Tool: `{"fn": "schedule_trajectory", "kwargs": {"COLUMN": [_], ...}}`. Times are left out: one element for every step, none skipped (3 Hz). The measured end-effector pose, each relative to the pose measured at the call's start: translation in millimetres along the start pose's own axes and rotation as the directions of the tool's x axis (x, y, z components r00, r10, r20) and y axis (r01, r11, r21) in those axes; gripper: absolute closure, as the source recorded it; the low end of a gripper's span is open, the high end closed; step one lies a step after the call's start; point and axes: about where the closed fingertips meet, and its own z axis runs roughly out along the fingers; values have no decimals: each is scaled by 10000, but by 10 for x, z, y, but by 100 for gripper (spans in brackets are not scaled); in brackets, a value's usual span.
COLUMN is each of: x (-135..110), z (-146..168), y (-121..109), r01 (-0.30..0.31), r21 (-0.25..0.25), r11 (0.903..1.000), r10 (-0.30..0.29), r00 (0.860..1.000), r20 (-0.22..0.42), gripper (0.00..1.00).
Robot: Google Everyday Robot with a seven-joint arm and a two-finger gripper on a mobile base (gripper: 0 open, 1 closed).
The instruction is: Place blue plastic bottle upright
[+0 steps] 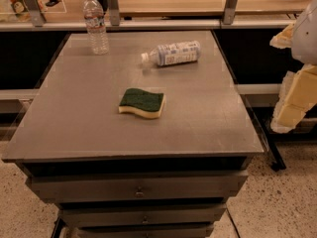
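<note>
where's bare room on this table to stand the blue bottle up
Bare: the front strip between the sponge and the table front edge, and the left side in front of the water bottle. Crowded at the back, around the lying blue plastic bottle. The gripper hangs off to the right.

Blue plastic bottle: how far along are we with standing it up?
Nothing looks done yet: the blue plastic bottle lies on its side on the table. No grasp is under way; the gripper is beyond the table's right edge, away from the bottle. Left: reach, grasp, set it upright.
</note>
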Motion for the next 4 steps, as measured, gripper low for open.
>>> {"fn": "schedule_trajectory", "kwargs": {"x": [-15,-78,-135,-211], "z": [-24,-99,-140,-241], "y": [-20,-215,-575,-976], "r01": [40,393,706,970], "r21": [141,352,429,919], "r11": [9999,9986,9966,9910], "r10": [-39,-388,-691,-946], "r00": [10000,9991,9970,9951], "r20": [-28,-147,-348,-304], "gripper": [0,0,0,0]}}
